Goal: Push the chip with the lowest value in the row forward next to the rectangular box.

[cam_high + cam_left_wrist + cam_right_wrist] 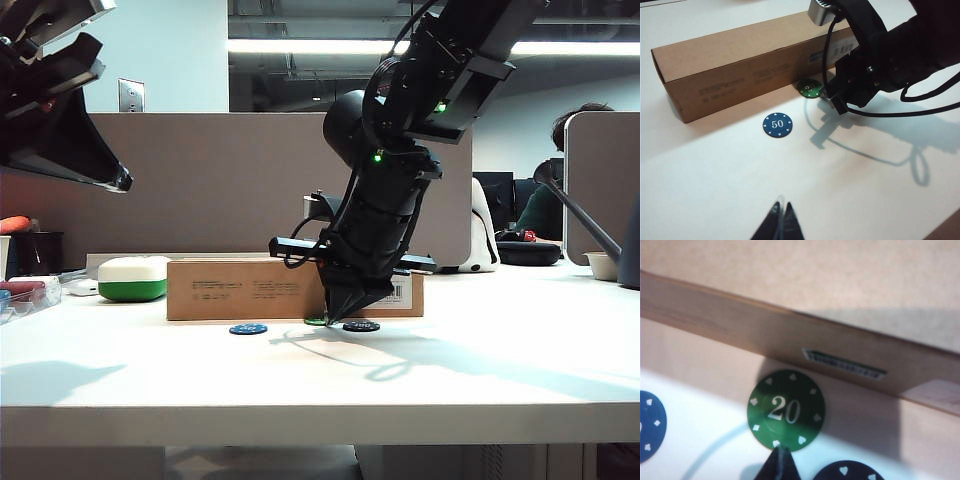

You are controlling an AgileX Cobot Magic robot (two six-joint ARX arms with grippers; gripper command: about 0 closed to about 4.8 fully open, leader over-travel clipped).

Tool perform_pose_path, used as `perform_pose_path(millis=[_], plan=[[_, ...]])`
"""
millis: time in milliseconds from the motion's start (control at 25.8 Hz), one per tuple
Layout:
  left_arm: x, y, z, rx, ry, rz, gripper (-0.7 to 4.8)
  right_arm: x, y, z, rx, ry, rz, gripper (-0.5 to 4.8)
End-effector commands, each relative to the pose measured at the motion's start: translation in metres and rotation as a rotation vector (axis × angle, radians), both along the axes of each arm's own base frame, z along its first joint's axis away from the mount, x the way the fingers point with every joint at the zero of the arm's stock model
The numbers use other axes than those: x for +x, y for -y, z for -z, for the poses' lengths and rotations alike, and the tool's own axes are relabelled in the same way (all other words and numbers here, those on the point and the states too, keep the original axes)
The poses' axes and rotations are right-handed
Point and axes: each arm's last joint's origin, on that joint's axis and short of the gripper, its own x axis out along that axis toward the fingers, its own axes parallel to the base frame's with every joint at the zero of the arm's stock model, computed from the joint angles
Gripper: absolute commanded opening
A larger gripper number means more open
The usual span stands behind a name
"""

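Observation:
The green chip, marked 20, lies flat on the white table right against the brown rectangular box; I also see this chip and box in the left wrist view. My right gripper is shut, its tip touching the chip's near edge. In the exterior view the right gripper points down at the green chip in front of the box. The blue chip and black chip lie nearer. My left gripper is shut and empty, raised at the left.
A white-and-green rounded case sits left of the box. Small containers stand at the table's left edge. The blue chip is marked 50. A person sits behind the partition at the far right.

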Motion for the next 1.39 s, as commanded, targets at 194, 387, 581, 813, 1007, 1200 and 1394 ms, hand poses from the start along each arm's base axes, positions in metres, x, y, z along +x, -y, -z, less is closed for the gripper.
perform_pose_path(millis=[194,387,581,813,1007,1200,1394], plan=[[0.0,0.0,-0.002,-0.006,0.015,0.005,-0.05,-0.004,0.0,-0.026,0.057,0.034,-0.03,-0.05],[0.0,0.0,-0.002,-0.006,0.015,0.006,-0.05,-0.011,0.006,-0.051,0.062,0.058,-0.021,-0.05],[0.0,0.0,-0.002,-0.006,0.015,0.006,-0.05,-0.029,0.019,-0.079,0.024,0.027,-0.028,-0.05],[0.0,0.0,-0.002,-0.006,0.015,0.006,-0.05,-0.054,0.036,-0.108,-0.045,-0.008,-0.069,-0.05],[0.0,0.0,-0.002,-0.006,0.015,0.006,-0.05,-0.092,0.063,-0.135,-0.009,0.07,-0.092,-0.05],[0.0,0.0,-0.002,-0.006,0.015,0.005,-0.05,-0.132,0.09,-0.145,0.065,0.151,-0.07,-0.05],[0.0,0.0,-0.002,-0.006,0.015,0.006,-0.05,-0.19,0.123,-0.137,0.198,0.141,0.011,-0.05]])
